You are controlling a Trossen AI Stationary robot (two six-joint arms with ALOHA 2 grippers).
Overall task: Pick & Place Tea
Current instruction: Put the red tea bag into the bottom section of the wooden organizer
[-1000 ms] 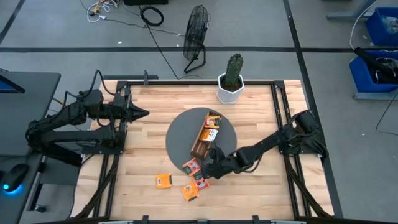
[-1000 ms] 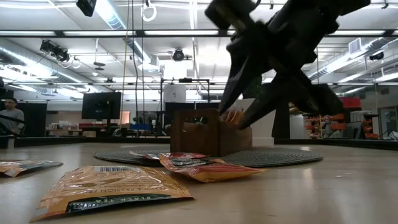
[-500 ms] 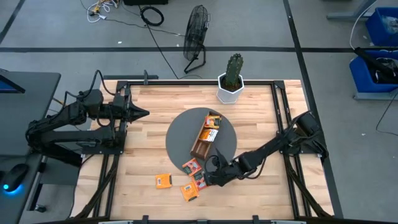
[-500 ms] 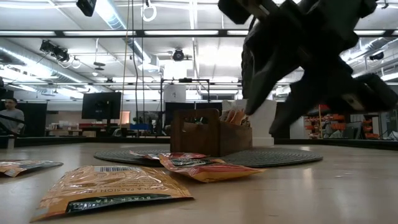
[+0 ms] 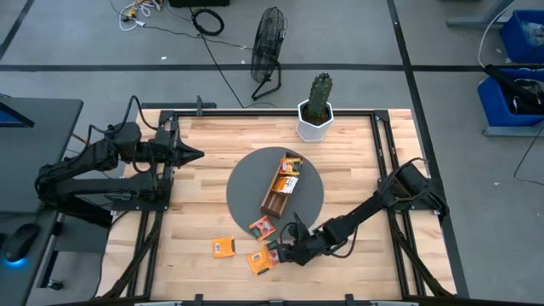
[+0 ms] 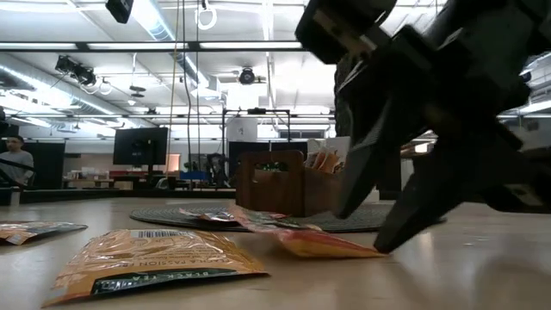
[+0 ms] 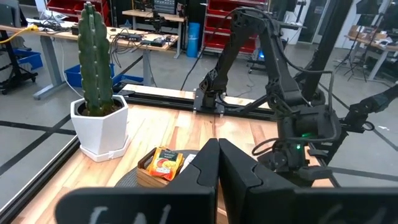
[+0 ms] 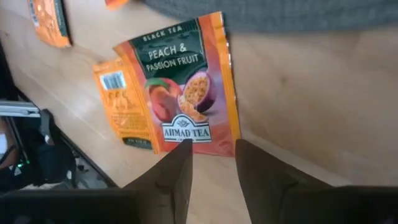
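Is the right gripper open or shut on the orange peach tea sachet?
Open: right gripper fingers straddle the orange peach tea sachet edge, unclosed.

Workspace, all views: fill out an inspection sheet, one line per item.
Surface: wooden table with a round grey mat in the middle.
Job's things: wooden tray on the mat with tea sachets in its far end; four sachets loose near the front edge, including a peach and passion fruit sachet.
Clutter: potted cactus at the back edge.
Grippers: right pincer low over the peach sachet, fingers open, not yet gripping; left pincer shut, waiting at the left side.
Cables: black cables on the floor behind the table.
Surroundings: floor fan, blue bins, a person far off.
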